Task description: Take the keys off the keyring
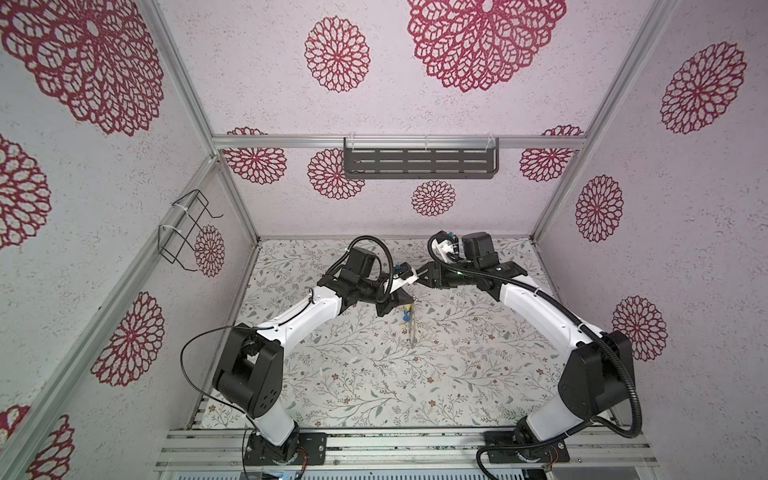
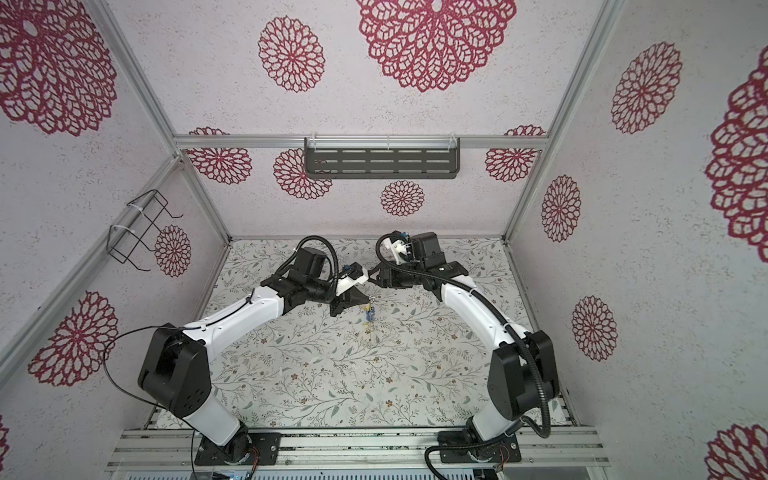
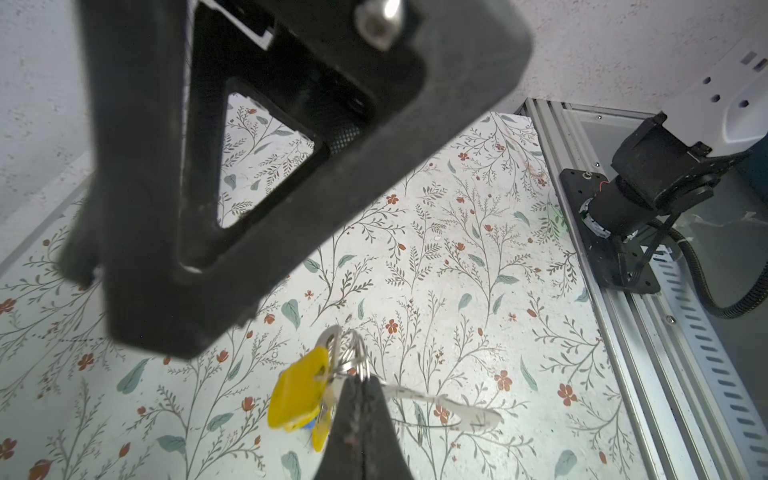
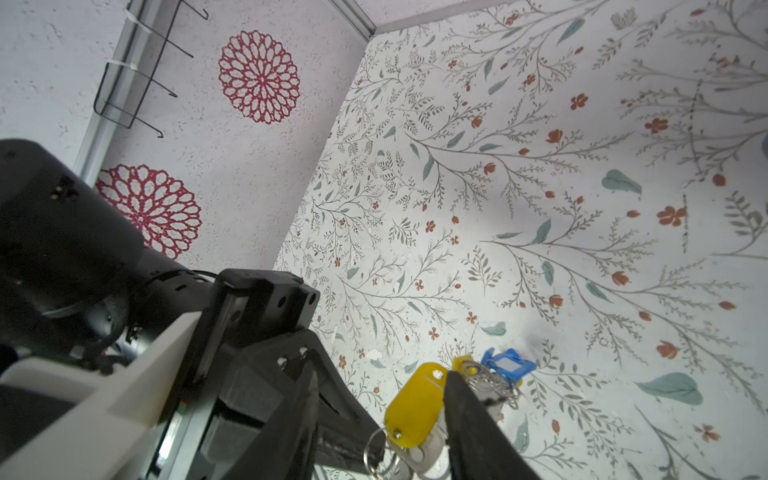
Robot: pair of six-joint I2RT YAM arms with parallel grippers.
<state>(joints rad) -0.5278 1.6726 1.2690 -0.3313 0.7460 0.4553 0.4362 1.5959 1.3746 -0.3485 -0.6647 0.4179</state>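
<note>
Two yellow keys (image 4: 415, 405), one blue key (image 4: 509, 365)

Both top views: keys (image 1: 408, 316) too small to count. Left wrist: keyring (image 3: 473, 415) blurred, left tool (image 3: 360, 382) cut by bottom edge.

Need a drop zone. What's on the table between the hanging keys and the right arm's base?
Nothing: the left wrist view shows bare table between keys and right arm's base.
</note>
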